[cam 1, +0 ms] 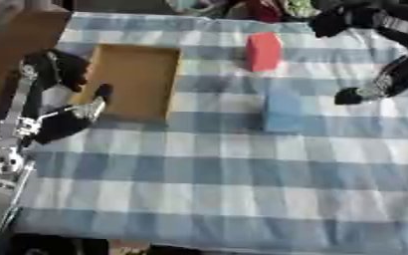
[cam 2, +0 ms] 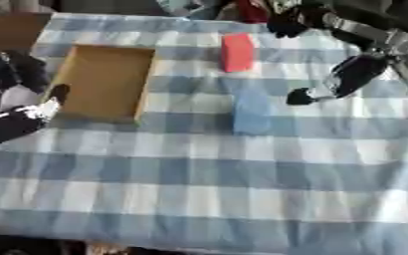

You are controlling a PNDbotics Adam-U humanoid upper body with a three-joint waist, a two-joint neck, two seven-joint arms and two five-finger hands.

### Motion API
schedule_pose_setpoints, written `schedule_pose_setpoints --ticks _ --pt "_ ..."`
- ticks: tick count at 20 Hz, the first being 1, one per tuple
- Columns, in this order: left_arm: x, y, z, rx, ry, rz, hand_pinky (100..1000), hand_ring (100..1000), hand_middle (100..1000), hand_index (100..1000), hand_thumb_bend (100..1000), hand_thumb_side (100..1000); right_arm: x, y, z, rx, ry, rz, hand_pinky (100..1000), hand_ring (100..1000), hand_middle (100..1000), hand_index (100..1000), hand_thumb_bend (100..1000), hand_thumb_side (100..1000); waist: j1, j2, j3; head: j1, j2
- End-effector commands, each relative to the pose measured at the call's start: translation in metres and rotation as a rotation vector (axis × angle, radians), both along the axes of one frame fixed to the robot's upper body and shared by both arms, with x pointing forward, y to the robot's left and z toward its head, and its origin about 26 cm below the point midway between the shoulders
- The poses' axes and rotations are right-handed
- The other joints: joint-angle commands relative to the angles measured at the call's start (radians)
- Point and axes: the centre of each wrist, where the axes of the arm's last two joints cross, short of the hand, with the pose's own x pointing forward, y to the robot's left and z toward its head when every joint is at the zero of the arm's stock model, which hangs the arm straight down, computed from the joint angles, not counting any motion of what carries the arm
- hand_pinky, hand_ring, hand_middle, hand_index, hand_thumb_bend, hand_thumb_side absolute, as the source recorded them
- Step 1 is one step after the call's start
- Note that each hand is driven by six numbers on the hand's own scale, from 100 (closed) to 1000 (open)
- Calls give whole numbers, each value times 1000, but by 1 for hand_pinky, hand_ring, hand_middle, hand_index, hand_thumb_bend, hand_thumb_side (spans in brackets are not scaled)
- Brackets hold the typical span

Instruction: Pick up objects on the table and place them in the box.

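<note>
Over the blue-and-white checked tablecloth (cam 1: 207, 164), near its right edge, my right hand (cam 2: 347, 77) hangs with its fingers stretched out and slanting down to the left, holding nothing; one dark fingertip (cam 2: 299, 96) reaches lowest, still well above the cloth. Just to the left of that fingertip lies the blue block (cam 1: 282, 110), apart from the hand. Farther back, and also left of my hand, stands the red block (cam 1: 263, 51), well clear of the fingers. At the cloth's left edge my left hand (cam 1: 68, 117) is held up near the shallow brown box (cam 1: 136, 82), fingers relaxed and gripping nothing, one fingertip (cam 1: 103, 91) higher than the box's left wall. Both blocks sit outside the box, to its right.
</note>
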Motion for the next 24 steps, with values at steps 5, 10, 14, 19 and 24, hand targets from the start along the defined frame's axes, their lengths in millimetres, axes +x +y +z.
schedule_pose_setpoints --ticks 5,10,14,19,24 --pt "-1 2 5 8 -12 -10 501 529 512 629 431 100 11 0 4 -25 -21 -19 830 834 875 890 639 477 2 -20 2 -5 6" --pt "-1 2 5 8 -11 -12 502 529 512 630 433 100 17 1 -3 -30 -10 -31 827 829 871 889 618 473 4 -20 1 -5 6" --pt "-1 1 5 7 -9 -12 502 529 512 630 435 100 22 4 -11 -49 6 -35 825 828 867 888 616 476 6 -21 0 -7 6" --pt "-1 1 4 7 -7 -14 502 529 512 630 436 100 29 5 -28 -68 40 -57 823 824 864 885 615 481 9 -22 -1 -6 6" --pt "-1 1 3 6 -4 -16 502 529 511 630 437 100 35 6 -45 -77 72 -72 821 819 861 883 614 484 9 -22 0 -7 6"
